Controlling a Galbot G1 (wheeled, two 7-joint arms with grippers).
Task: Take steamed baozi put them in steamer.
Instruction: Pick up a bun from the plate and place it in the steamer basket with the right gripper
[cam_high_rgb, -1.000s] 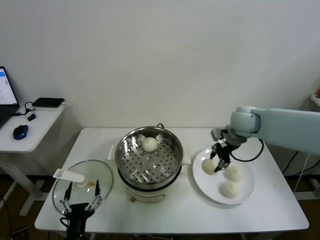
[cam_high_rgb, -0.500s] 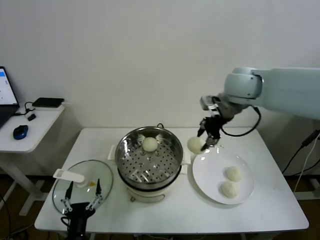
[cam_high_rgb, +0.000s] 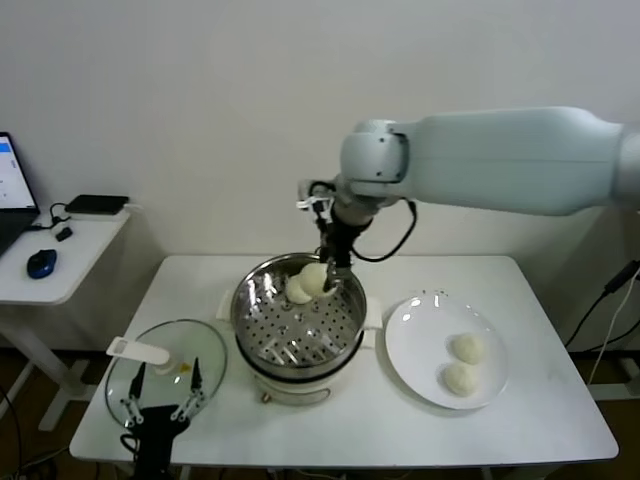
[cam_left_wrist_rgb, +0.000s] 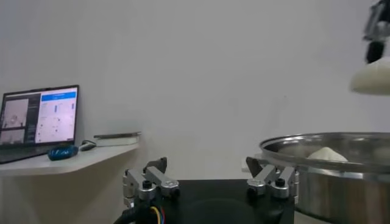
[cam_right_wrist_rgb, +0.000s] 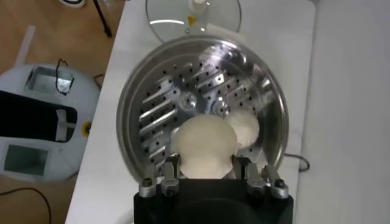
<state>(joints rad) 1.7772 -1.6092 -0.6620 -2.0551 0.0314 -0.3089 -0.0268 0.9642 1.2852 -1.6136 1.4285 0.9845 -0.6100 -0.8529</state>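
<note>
Fingers: right gripper (cam_right_wrist_rgb: 206, 173) clamped on a bun (cam_right_wrist_rgb: 204, 146); left gripper (cam_left_wrist_rgb: 210, 182) spread apart, parked near the lid (cam_high_rgb: 165, 370).
Bun: above the steamer (cam_high_rgb: 298, 315), far side.
Plate (cam_high_rgb: 420, 350): two buns, right.

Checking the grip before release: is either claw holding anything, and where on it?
The right claw holds a baozi by its opposite sides, above the steamer. The left claw holds nothing.
</note>
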